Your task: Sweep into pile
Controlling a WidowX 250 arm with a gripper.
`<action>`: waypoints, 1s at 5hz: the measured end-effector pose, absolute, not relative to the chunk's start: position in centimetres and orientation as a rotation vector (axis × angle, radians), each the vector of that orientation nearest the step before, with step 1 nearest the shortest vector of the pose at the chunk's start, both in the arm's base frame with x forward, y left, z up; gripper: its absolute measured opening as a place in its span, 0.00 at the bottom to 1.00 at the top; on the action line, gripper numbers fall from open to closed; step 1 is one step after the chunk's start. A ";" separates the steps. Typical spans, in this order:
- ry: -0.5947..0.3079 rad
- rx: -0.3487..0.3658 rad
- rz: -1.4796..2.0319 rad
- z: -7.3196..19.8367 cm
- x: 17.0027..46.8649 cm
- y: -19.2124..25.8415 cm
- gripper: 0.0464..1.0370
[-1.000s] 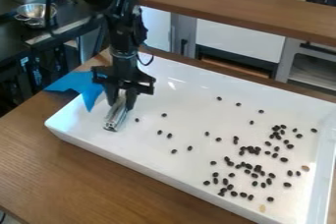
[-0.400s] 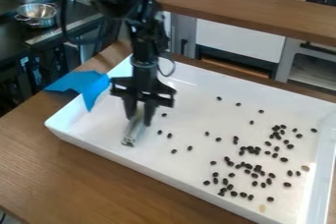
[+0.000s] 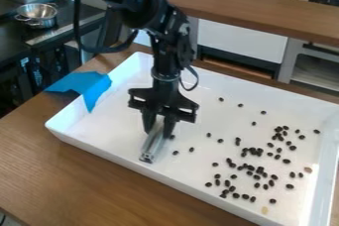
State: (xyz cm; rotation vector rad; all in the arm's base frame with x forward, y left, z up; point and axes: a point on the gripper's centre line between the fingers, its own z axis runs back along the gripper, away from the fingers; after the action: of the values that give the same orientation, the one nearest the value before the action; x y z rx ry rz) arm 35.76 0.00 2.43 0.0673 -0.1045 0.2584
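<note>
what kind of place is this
Probably a robot lab or workshop made up like a kitchen: a black robot arm hangs over a white tray of dark beans, and a metal bowl sits on a dark counter behind.

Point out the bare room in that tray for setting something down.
The tray is bare at its left end, between the blue sheet and the gripper, and in a strip along its far wall, behind the beans. It is crowded in the right half, with a few stray beans just right of the gripper.
</note>
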 end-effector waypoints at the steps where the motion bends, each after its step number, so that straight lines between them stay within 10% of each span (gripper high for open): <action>1: -0.116 0.077 0.250 2.2 35.6 -1.3 0.33; 5: -0.131 0.018 0.159 2.4 33.8 -11.5 0.33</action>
State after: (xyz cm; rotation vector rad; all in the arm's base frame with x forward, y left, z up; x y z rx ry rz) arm 33.78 -11.45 2.42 0.0183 -0.1313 0.1587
